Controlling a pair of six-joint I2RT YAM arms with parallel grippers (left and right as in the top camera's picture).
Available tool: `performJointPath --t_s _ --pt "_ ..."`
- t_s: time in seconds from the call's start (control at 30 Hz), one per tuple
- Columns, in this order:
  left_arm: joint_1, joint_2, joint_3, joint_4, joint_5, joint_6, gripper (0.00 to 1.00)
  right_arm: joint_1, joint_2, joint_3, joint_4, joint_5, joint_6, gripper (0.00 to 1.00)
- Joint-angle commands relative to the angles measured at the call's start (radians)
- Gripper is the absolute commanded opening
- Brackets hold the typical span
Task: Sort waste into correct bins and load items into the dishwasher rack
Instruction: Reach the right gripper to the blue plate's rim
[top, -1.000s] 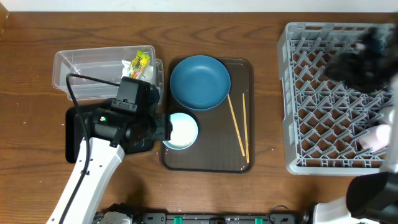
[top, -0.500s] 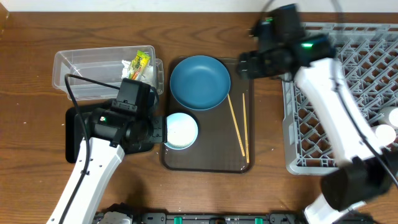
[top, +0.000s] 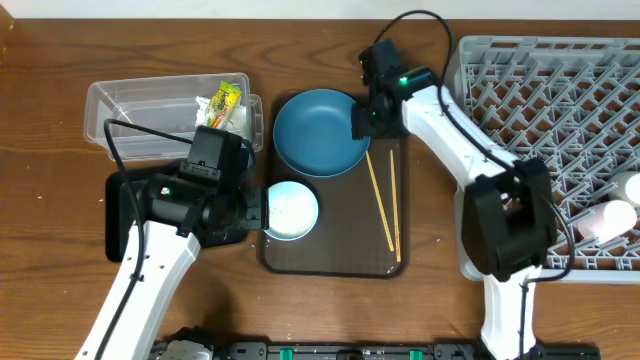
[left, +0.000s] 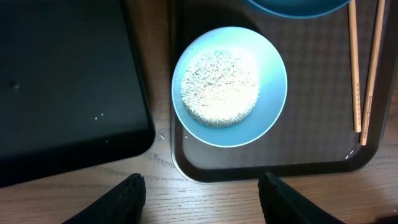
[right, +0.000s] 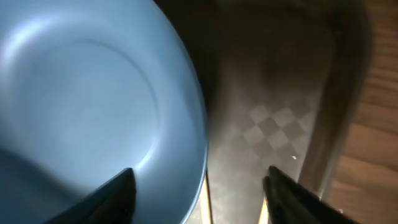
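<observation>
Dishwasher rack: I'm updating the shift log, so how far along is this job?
Done: wrapper and tissue lie in the clear tub; two cups lie in the rack. In hand: the right gripper, fingers apart, is at the dark blue plate's edge. Still to do: plate, rice bowl, chopsticks.

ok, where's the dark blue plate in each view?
Overhead: dark blue plate, centre, at the top end of the brown tray.
Left wrist: plate, a sliver at the top edge.
Right wrist: plate fills the left half.
Shared landmark: the brown tray beneath it.
</observation>
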Motion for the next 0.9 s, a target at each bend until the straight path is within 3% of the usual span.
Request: performJointPath --t_s 0.0,0.17,0.5,0.6,0.87 --pt "0.001 -0.001 0.012 -0.002 -0.016 -0.013 0.62 0.004 0.029 0.006 0.01 0.017 0.053 0.51" --pt "0.001 -0.001 0.012 -0.002 -0.016 -0.013 0.62 0.004 0.046 0.006 0.0 0.014 0.053 0.33" --pt "0.001 -0.001 0.012 -0.003 -0.008 -0.013 0.62 0.009 0.056 0.006 -0.026 -0.014 0.093 0.16" --pt "0.001 -0.001 0.012 -0.002 -0.008 -0.013 0.61 0.016 0.061 0.006 -0.038 -0.015 0.105 0.04" --pt "0.001 -0.001 0.012 -0.003 -0.008 -0.013 0.61 0.003 0.056 0.009 -0.035 -0.013 0.105 0.01"
